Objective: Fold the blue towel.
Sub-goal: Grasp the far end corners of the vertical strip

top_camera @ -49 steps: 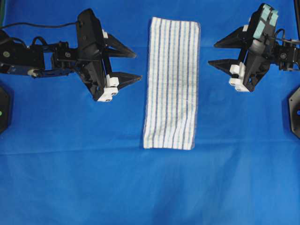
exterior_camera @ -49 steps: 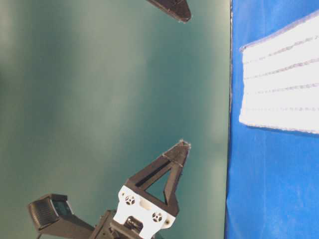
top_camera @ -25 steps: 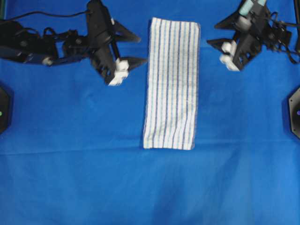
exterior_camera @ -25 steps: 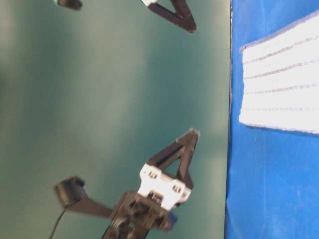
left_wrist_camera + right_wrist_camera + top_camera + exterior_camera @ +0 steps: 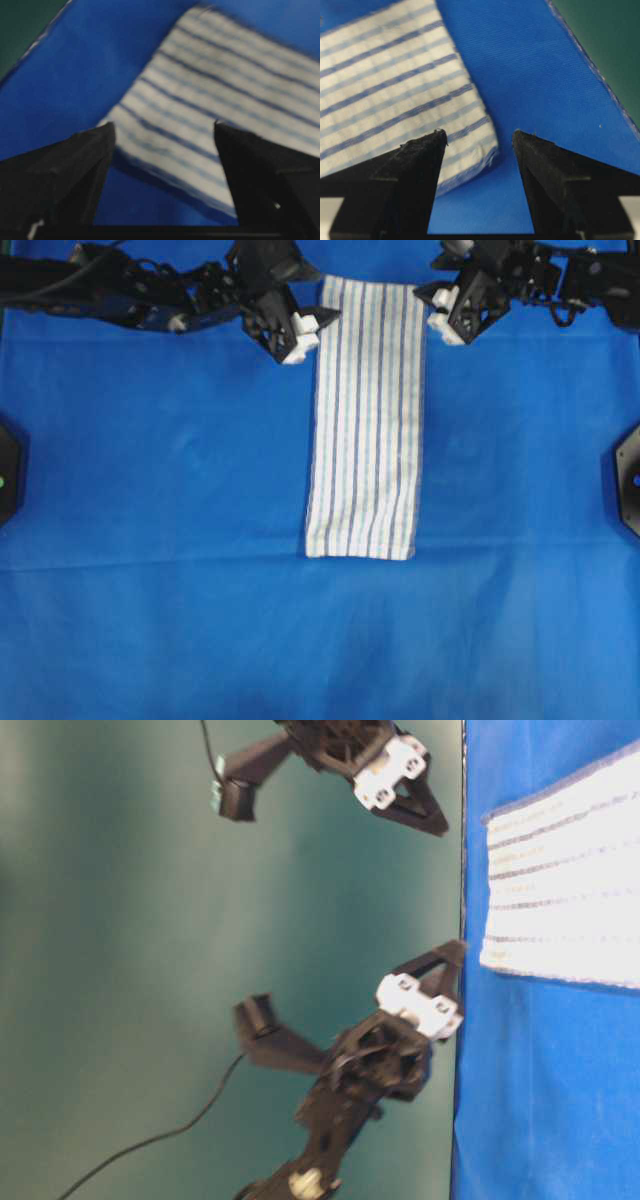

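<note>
1. While the towel (image 5: 364, 418) lies flat, a long strip mid-surface (image 5: 150, 540), you have nothing folded yet.
2. Your left tool (image 5: 300, 325) and right tool (image 5: 438, 302), both spread, flank its far corners, gripping nothing.

both arms reach inward toward each other; left gripper (image 5: 322, 312) and right gripper (image 5: 424, 303) have jaws spread wide.
</note>
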`<control>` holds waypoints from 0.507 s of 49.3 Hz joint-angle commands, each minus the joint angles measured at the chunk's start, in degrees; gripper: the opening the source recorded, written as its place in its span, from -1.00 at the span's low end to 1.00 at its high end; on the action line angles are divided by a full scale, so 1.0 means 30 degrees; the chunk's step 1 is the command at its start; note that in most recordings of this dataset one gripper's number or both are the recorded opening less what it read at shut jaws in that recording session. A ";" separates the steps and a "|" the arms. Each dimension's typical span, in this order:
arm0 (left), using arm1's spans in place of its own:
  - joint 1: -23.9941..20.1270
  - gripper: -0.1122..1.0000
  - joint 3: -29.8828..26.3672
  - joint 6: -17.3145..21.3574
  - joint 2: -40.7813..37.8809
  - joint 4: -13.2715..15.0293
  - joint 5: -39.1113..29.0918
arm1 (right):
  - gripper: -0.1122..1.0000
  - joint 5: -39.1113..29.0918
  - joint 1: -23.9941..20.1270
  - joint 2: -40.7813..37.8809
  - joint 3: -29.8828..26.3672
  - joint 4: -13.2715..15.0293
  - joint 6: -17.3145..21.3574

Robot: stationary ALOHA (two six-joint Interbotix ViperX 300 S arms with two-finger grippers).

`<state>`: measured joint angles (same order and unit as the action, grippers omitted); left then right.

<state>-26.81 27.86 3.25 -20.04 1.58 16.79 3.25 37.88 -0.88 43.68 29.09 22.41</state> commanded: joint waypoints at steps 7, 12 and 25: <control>-0.0762 0.51 -0.1523 0.0029 -0.1553 -0.0029 0.0410 | 0.31 0.0293 0.0557 -0.1699 -0.1084 0.0146 -0.0117; -0.0967 0.51 -0.1787 0.0000 -0.2139 -0.0059 0.0439 | 0.31 0.0410 0.0762 -0.2461 -0.1172 0.0146 -0.0117; -0.0967 0.49 -0.1875 -0.0029 -0.2139 -0.0029 0.0352 | 0.31 0.0615 0.1055 -0.2959 -0.1172 0.0146 -0.0117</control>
<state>-29.62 23.38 3.16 -27.42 1.58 17.67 4.66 40.61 -10.55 41.13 29.44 22.15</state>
